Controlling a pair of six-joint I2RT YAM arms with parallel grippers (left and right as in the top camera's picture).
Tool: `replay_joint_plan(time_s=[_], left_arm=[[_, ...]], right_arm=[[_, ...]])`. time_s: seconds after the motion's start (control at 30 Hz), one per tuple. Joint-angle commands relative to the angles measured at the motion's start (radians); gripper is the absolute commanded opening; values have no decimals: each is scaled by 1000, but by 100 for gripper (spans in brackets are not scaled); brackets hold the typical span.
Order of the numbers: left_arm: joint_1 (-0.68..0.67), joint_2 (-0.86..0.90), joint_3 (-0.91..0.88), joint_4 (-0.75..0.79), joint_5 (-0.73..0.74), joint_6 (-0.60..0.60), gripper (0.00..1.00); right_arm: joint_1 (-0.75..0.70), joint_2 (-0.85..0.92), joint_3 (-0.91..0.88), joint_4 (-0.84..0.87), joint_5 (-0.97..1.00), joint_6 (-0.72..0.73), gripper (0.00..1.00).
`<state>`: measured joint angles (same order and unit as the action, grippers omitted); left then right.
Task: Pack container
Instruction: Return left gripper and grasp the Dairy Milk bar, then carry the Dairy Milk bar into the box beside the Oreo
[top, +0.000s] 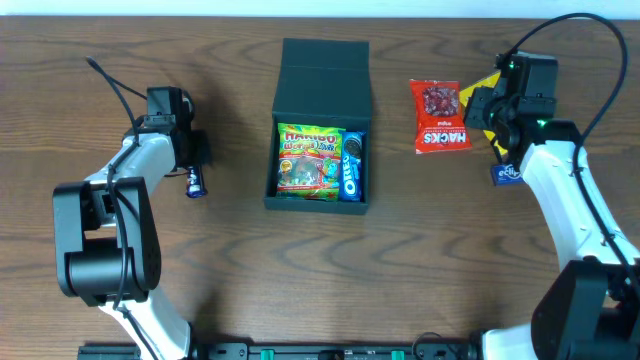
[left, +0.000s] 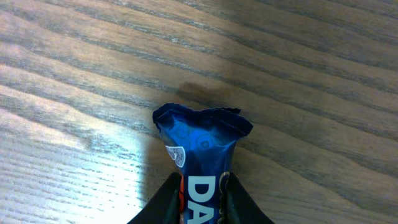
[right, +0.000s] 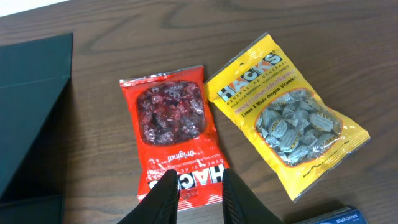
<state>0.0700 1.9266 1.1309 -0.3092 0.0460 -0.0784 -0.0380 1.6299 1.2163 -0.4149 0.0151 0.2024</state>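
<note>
Clamped between the fingers of the left gripper (left: 201, 179): one end of a blue snack bar (left: 199, 134), glossy foil with a crimped, flared seam, lying on the wood-grain table (left: 311, 62) well left of the container (top: 325, 65). Mid-table for that dark, matte cardboard box, flap lid thrown back on the far side, holding a crinkly Haribo bag (top: 308, 160) and a blue Oreo pack (top: 351, 167).

Hard to tell of the right gripper (right: 198, 175) whether pinching or merely straddling the edge of the red Hacks packet (right: 171, 118), with the yellow Hacks bag (right: 286, 118) just beside it on the right.

Risks from here:
- Slipping of slick foil out of so narrow a pinch on lifting.
- Snagging on the box wall, given the slim space left inside.
- Dragging the yellow bag along with the red.
</note>
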Motion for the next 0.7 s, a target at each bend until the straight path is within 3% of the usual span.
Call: replay_joint_plan(time_s=[0.0, 0.2, 0.43, 0.67], left_arm=[[-5, 25, 45, -46, 0, -39, 16], [-66, 15, 232, -189, 3, -42, 12], [-246, -1, 492, -346, 3, -86, 11], [-454, -1, 527, -373, 3, -210, 11]], right_arm=[[-15, 1, 6, 3, 3, 10, 24], [-29, 1, 6, 19, 3, 10, 26], [-58, 1, 6, 19, 3, 10, 26], [-75, 1, 6, 19, 3, 10, 27]])
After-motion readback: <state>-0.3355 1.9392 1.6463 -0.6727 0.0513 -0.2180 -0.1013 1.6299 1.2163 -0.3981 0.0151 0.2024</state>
